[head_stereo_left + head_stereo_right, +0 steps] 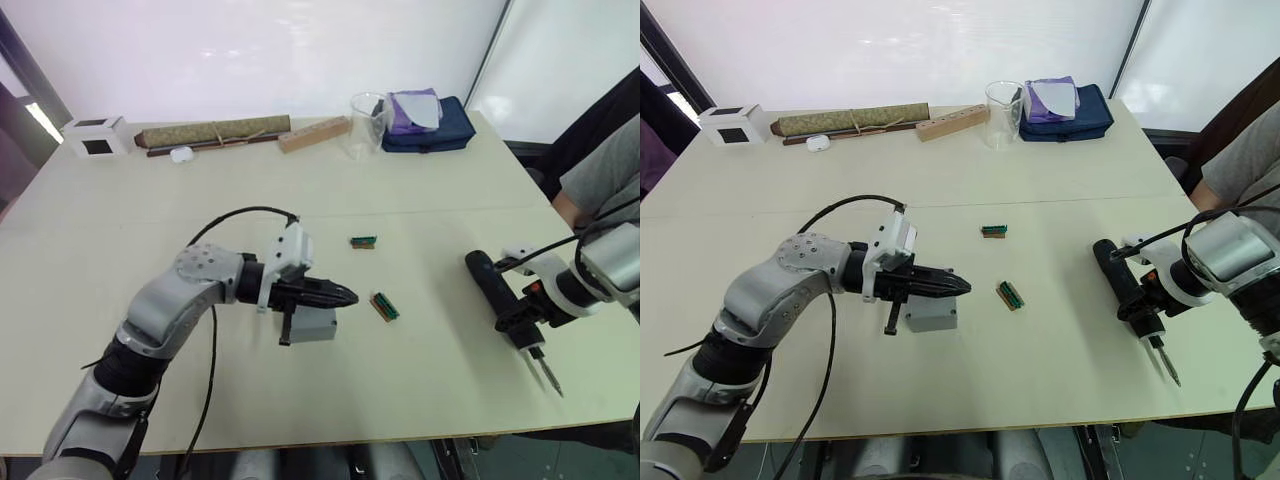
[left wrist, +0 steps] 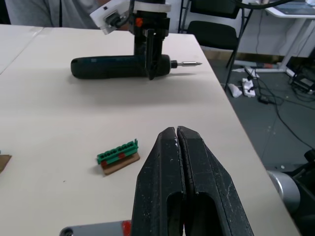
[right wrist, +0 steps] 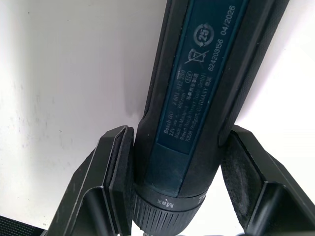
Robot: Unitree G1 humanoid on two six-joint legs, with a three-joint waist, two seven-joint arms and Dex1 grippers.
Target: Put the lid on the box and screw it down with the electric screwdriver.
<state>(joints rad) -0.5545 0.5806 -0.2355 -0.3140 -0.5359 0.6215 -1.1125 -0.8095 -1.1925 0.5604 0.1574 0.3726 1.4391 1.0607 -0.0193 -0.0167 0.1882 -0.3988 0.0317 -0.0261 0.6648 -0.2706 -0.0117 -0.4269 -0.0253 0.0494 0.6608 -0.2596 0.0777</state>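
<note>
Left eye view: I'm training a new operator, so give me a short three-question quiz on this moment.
1. True or false: the left tool is open.
2. The electric screwdriver is: A) lying on the table; B) standing in the glass beaker; C) resting on a lid.
3. How many green connector pieces lie on the table?

Key: 1 false, its fingers are pressed together. 2 A. 3 two.

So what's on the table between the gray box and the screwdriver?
Between the box and the electric screwdriver lies one small green connector block on bare tabletop, seen in both eye views.
</note>
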